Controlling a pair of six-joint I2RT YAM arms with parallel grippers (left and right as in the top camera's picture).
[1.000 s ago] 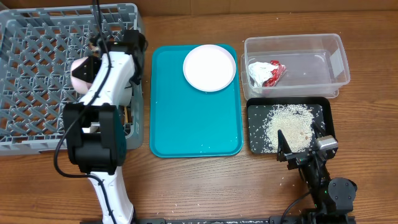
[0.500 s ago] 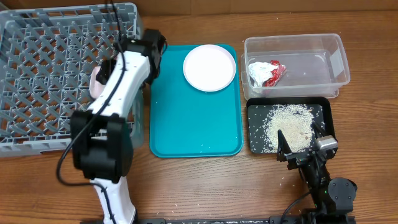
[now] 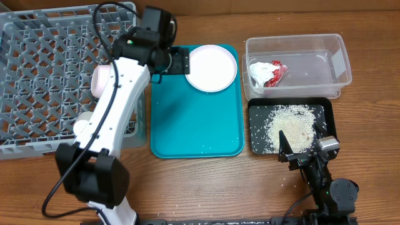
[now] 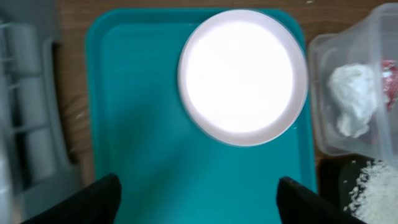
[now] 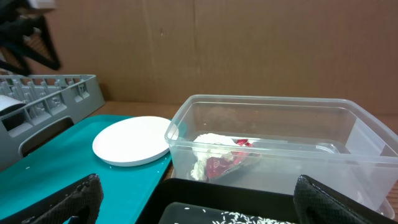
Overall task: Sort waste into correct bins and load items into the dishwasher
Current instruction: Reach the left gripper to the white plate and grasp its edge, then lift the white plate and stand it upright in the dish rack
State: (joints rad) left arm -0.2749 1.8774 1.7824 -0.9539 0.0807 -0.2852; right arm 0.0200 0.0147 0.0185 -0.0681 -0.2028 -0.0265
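My left gripper (image 3: 180, 62) hangs open over the top left corner of the teal tray (image 3: 194, 119), just left of the white plate (image 3: 210, 67). In the left wrist view its dark fingertips (image 4: 102, 198) stand wide apart with only tray between them, and the plate (image 4: 242, 74) lies ahead. A pink cup (image 3: 98, 81) sits in the grey dish rack (image 3: 37, 75), partly hidden by the arm. My right gripper (image 3: 302, 139) rests open and empty over the near edge of the black tray (image 3: 256, 109) of rice (image 3: 290, 122).
A clear plastic bin (image 3: 325, 47) at the back right holds a crumpled red and white wrapper (image 3: 267, 73). In the right wrist view the bin (image 5: 273, 124) stands straight ahead, with the plate (image 5: 132, 148) to its left. Rice grains lie scattered on the wood.
The left gripper opened and let go of the pink cup in the rack, then swung right over the teal tray beside the plate. The right arm has not moved.
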